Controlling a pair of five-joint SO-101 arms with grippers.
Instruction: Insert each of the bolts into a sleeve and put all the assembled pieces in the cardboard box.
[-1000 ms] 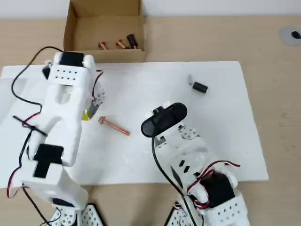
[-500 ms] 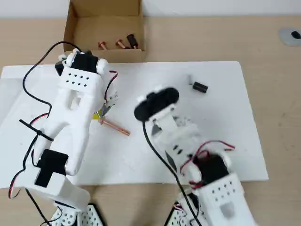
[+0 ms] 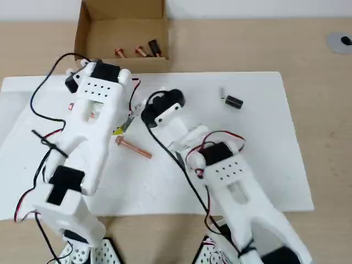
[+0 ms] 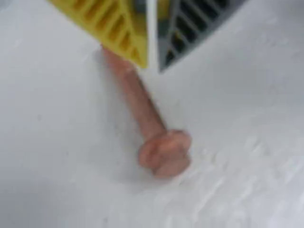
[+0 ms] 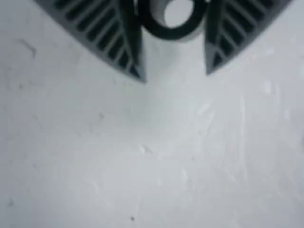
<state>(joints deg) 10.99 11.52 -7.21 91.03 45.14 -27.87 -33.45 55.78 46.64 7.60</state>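
Observation:
A copper bolt (image 3: 133, 147) lies flat on the white mat (image 3: 264, 165); in the left wrist view the bolt (image 4: 148, 124) shows its head away from the fingers. My left gripper (image 4: 152, 59) hovers just over the shaft's end, its yellow and grey fingers shut with nothing between them; its yellow tip (image 3: 124, 125) shows in the high view. My right gripper (image 5: 175, 69) is shut on a black sleeve (image 5: 171, 19), seen end-on with its bore showing. The right arm's black camera (image 3: 162, 107) sits just right of the left gripper in the high view.
A second black sleeve (image 3: 234, 102) lies at the mat's far right. The cardboard box (image 3: 82, 38) stands beyond the mat at the far left, with assembled pieces (image 3: 137, 51) in its near right corner. A round fitting (image 3: 340, 41) sits at the table's far right.
The right arm has swung left and farther across the mat, close to the left gripper. The left arm has shifted right, toward the bolt's head. The bolt has stayed put.

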